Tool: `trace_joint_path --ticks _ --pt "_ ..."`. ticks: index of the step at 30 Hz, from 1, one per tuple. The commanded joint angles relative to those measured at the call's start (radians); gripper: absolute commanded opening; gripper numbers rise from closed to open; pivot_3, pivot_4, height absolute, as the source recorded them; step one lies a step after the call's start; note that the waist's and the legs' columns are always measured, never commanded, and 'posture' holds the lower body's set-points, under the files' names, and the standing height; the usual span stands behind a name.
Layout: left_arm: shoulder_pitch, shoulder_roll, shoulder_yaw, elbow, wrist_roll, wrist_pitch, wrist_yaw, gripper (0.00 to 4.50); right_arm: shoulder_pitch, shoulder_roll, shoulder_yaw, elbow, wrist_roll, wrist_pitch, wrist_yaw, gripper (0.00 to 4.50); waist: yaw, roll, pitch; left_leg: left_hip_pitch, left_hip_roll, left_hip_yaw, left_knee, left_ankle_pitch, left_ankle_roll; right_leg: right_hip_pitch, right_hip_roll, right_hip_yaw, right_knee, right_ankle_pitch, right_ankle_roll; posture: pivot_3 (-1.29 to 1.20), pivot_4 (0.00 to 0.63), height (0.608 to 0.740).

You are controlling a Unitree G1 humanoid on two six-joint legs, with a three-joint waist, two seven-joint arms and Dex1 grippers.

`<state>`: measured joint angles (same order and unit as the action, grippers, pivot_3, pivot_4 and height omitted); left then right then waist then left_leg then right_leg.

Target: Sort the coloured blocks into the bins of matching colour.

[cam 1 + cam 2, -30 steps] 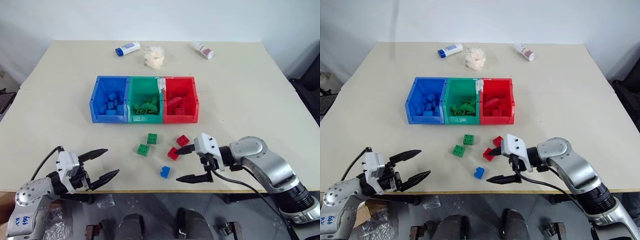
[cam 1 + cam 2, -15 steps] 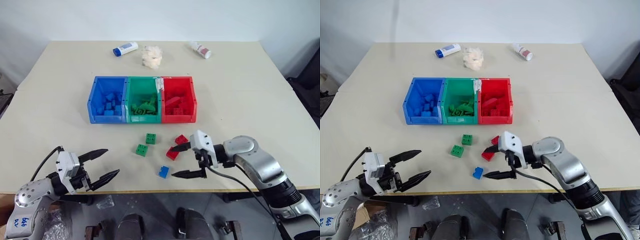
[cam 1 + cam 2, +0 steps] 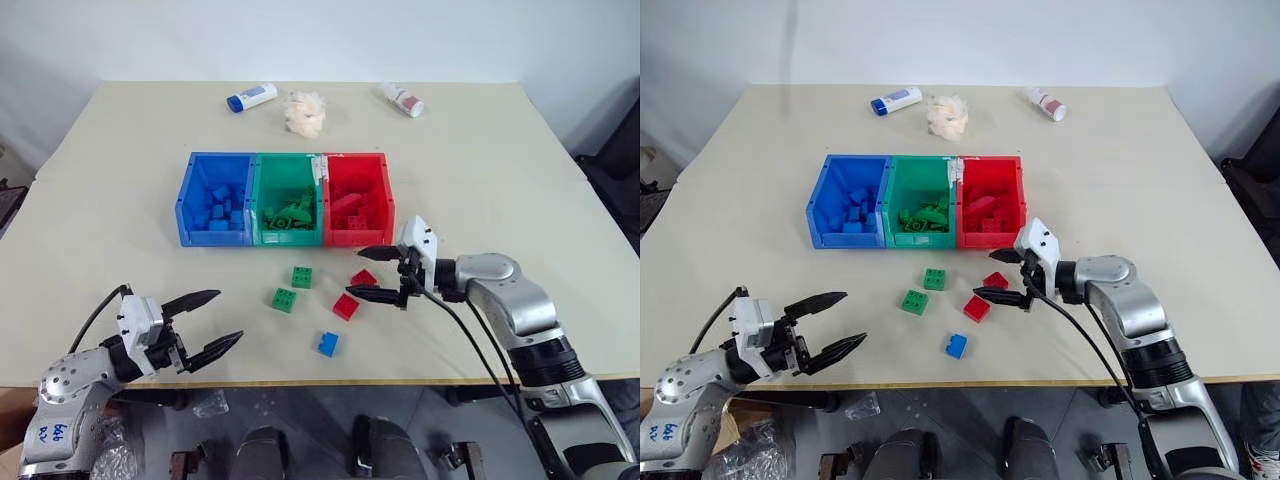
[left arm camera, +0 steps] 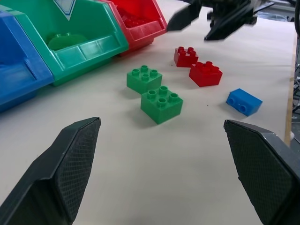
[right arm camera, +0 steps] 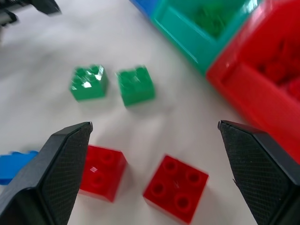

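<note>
Flanking red block (image 3: 363, 278): spread right hand (image 3: 370, 272).

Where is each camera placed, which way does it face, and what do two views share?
Head views (left and right eye): on the head, looking forward and down over the table, the bins, the blocks, both arms.
Left wrist view: low on the left arm, facing the two green blocks; its open left gripper rises at the bottom.
Right wrist view: above the two red blocks, open right gripper framing them.
Shared: both wrist views show all five blocks.
</note>
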<state>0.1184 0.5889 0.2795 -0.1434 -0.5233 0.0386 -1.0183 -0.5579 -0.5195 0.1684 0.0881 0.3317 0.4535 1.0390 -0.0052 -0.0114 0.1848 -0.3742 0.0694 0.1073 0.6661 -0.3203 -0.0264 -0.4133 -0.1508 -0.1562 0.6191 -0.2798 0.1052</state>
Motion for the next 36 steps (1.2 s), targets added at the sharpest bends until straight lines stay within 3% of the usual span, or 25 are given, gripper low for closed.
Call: trace_joint_path --ticks 1,12,15,22,30,36 --pt "-0.009 -0.003 0.000 -0.001 -0.001 -0.026 -0.007 4.50 -0.012 0.013 0.002 0.009 -0.021 -0.020 -0.014 4.48 -0.001 0.000 0.000 0.000 0.000 0.000 0.000 0.000 0.000 0.000 0.000 0.000 0.000 0.000 0.000 0.00 0.150 0.740" --pt "-0.010 -0.001 -0.012 -0.006 -0.004 -0.038 -0.009 4.50 -0.002 0.053 0.006 0.085 -0.056 -0.034 -0.060 4.48 -0.010 0.000 0.000 0.000 0.000 0.001 0.000 0.000 0.000 -0.001 0.000 0.001 0.001 0.000 0.000 0.00 0.150 0.740" --pt "-0.013 0.005 -0.009 0.003 -0.006 -0.041 -0.018 4.50 -0.004 0.059 0.006 0.097 -0.056 -0.026 -0.065 3.88 -0.016 0.000 0.000 0.000 0.000 0.001 0.000 0.000 0.000 0.000 0.000 0.001 0.001 0.000 0.000 0.00 0.150 0.740" --pt "-0.043 0.021 -0.009 0.021 -0.001 -0.036 -0.029 4.50 -0.005 0.062 -0.006 0.084 -0.057 -0.039 -0.073 1.55 -0.022 0.000 0.000 0.000 0.000 0.001 0.000 0.000 0.000 -0.001 0.000 0.001 0.001 0.000 0.000 0.00 0.150 0.740" --pt "-0.128 0.029 -0.029 0.082 0.012 -0.035 -0.044 4.50 -0.021 0.050 -0.061 -0.069 0.009 0.006 -0.082 1.51 -0.022 0.000 0.000 0.000 0.000 0.001 0.000 0.000 0.000 -0.001 0.000 0.001 0.001 0.000 0.000 0.00 0.150 0.740" --pt "-0.242 0.024 -0.071 0.178 0.040 -0.053 -0.085 4.50 -0.236 0.174 -0.130 0.106 -0.053 -0.088 -0.293 1.51 -0.028 0.000 0.000 0.000 0.000 0.002 0.000 0.001 -0.001 -0.002 0.000 0.002 0.003 0.000 0.000 0.00 0.150 0.740"
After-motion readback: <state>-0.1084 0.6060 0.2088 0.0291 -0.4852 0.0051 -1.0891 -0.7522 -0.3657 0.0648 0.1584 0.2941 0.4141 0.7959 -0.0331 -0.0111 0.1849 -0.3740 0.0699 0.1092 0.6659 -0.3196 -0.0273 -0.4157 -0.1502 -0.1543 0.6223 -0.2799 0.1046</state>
